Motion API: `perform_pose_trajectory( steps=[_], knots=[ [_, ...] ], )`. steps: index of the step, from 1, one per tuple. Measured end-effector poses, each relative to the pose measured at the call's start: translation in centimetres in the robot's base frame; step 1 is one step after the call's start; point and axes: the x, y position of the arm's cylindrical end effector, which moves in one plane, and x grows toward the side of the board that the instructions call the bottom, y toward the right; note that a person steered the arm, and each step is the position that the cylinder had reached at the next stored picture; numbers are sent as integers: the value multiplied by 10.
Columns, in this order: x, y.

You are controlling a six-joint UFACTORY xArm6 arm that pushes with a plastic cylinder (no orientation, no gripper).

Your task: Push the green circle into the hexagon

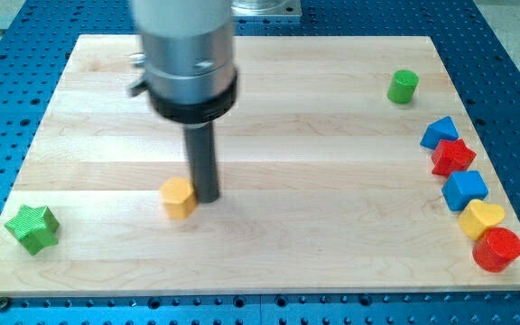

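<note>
The green circle (pixel 403 87) is a short green cylinder near the view's top right corner of the wooden board (pixel 269 253). The yellow hexagon (pixel 179 197) lies left of centre, toward the view's bottom. My rod comes down from the grey arm housing (pixel 190 59). My tip (pixel 208 198) rests on the board just right of the yellow hexagon, touching or almost touching it. The green circle is far to the right of my tip.
A green star (pixel 32 227) lies at the view's bottom left. Along the right edge stand a blue block (pixel 439 134), a red star-like block (pixel 452 157), a blue block (pixel 465 190), a yellow heart (pixel 481 218) and a red cylinder (pixel 497 249).
</note>
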Motion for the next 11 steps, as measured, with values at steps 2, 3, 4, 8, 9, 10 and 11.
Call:
perform_pose_trajectory(
  steps=[2, 3, 4, 8, 9, 10, 11],
  knots=[
    [8, -95],
    [-1, -15],
    [-48, 77],
    [-251, 311],
    [-214, 321],
    [-194, 271],
    [-179, 265]
  ],
)
